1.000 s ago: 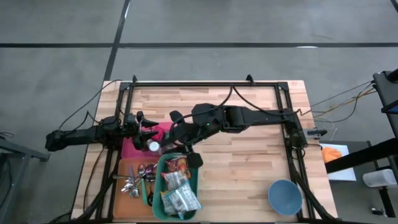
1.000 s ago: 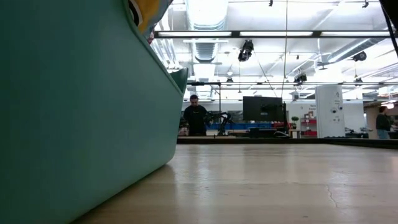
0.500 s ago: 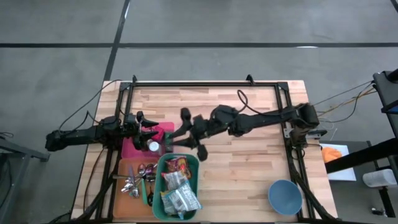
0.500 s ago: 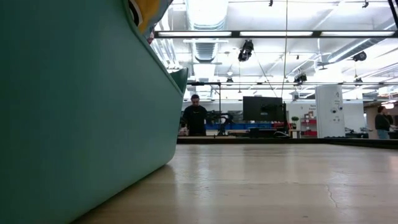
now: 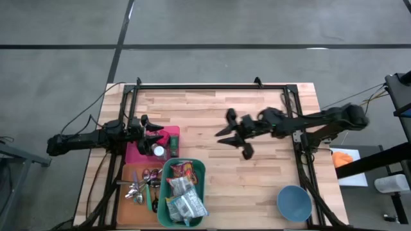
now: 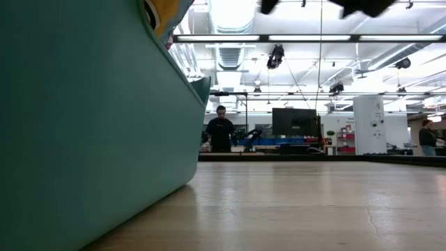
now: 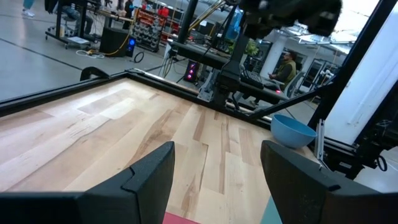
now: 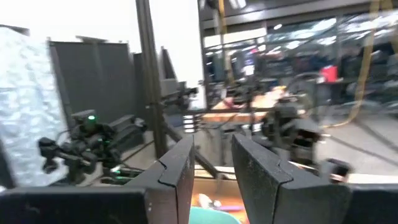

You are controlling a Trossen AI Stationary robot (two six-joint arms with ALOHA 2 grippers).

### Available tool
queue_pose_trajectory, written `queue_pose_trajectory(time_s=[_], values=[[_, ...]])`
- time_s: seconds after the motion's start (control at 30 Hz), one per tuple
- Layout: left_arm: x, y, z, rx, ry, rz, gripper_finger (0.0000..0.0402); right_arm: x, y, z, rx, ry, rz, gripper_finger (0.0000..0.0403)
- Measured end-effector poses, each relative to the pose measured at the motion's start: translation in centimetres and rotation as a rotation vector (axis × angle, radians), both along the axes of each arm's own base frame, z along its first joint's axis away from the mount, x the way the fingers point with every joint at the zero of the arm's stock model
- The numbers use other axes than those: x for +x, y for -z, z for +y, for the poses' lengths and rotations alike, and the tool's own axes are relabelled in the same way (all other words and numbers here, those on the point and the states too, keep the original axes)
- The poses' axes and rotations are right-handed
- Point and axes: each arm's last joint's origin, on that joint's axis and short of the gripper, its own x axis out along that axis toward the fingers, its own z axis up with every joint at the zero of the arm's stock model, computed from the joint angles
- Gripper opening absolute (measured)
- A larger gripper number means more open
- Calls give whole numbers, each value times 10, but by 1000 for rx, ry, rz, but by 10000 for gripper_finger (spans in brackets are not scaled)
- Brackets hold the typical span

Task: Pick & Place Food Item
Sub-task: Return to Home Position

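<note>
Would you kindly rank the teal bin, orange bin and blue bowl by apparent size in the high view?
Largest: teal bin
Next: orange bin, partly covered by the teal one, so possibly equal
Smallest: blue bowl

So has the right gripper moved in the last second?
Yes. In the high view the right gripper has pulled away from the teal bin, toward the right side of the table.

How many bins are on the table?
3, grouped at the left of the high view: a pink bin, an orange bin just below it, a teal bin right of the orange one.
</note>
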Motion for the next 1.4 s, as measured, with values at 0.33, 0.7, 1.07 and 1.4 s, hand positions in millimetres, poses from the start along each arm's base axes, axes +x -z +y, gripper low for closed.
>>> queue_pose_trajectory(time_s=[0.33, 0.7, 1.07, 1.4], values=[[0, 0, 0, 0, 0, 0, 239, -82, 31, -6, -33, 175, -22, 107], [0, 0, 0, 0, 0, 0, 239, -144, 71, -10, 49, 270, -49, 107], [0, 0, 0, 0, -1, 0, 239, -177, 112, -12, 159, 287, -35, 107], [0, 0, 0, 0, 0, 0, 239, -191, 119, -12, 168, 285, 49, 107]])
